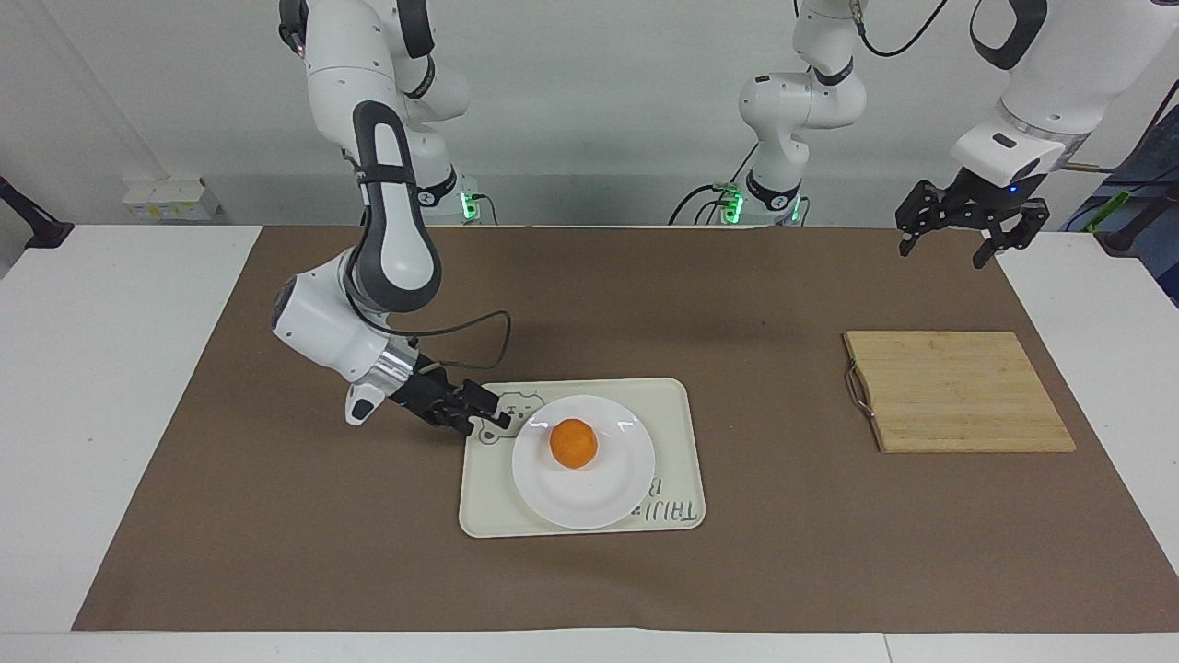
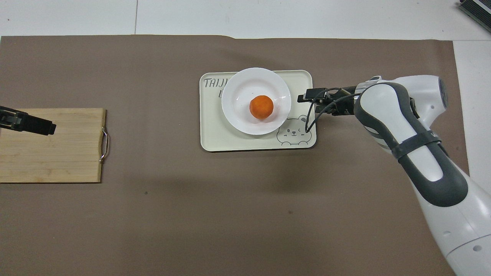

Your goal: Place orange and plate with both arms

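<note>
Orange [image 1: 574, 443] on plate [image 1: 610, 490] on tray [image 1: 677, 451], right tool [image 1: 496, 419] spread beside plate, left tool [image 1: 953, 238] spread above mat

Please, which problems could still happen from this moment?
The small round orange fruit lies loose on the glossy white round plate, so a knock could roll it off. The right gripper hangs low beside the plate's rim, over the cream rectangular bear tray; its looping cable could catch either while withdrawing.

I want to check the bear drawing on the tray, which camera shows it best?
The overhead view. There the bear drawing sits upright and whole on the tray, at its corner beside the plate. In the facing view it is upside down and partly hidden by the right gripper.
</note>
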Tool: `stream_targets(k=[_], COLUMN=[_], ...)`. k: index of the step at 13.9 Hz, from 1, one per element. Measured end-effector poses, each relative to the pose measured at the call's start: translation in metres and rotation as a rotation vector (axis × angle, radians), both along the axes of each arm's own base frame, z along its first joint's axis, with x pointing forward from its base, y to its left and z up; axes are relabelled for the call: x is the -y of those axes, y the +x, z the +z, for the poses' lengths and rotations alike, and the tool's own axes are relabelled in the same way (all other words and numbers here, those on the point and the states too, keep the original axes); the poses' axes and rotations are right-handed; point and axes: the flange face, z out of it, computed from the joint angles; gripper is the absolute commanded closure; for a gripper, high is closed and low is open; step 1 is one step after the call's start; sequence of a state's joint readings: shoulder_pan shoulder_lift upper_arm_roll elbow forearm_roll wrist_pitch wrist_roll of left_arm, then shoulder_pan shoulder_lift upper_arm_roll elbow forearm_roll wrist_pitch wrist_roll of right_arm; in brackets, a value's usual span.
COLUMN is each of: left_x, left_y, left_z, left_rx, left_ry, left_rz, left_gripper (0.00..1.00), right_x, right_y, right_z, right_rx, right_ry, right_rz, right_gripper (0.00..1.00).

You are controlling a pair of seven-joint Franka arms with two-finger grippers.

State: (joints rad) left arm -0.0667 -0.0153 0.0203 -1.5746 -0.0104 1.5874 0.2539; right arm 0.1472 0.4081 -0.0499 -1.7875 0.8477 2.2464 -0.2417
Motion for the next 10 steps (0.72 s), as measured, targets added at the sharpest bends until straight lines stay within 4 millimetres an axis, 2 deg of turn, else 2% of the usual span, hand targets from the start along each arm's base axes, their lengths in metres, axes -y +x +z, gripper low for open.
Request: stream_targets(k=[2, 5, 8, 10], left_x=[0.0, 0.0, 0.0, 0.0], left_y=[0.0, 0.0, 0.0, 0.0], left_z=[0.0, 0.0, 0.0, 0.0], left_rx=[0.0, 0.0, 0.0, 0.0], left_ry=[0.0, 0.0, 0.0, 0.0], left_rz=[0.0, 0.0, 0.0, -0.001], left_gripper=[0.0, 0.0, 0.0, 0.0], right_x=[0.017, 0.063, 0.115, 0.137], right_y=[0.0, -0.002, -0.02, -0.038], right_z=[0.018, 0.053, 0.097, 0.128], right_rx=[0.038, 0.083, 0.06, 0.025], right_ry=[-0.121, -0.311, -0.493, -0.564], right_rz=[0.059, 0.112, 0.192, 0.226], right_gripper=[0.0, 0.0, 0.0, 0.0])
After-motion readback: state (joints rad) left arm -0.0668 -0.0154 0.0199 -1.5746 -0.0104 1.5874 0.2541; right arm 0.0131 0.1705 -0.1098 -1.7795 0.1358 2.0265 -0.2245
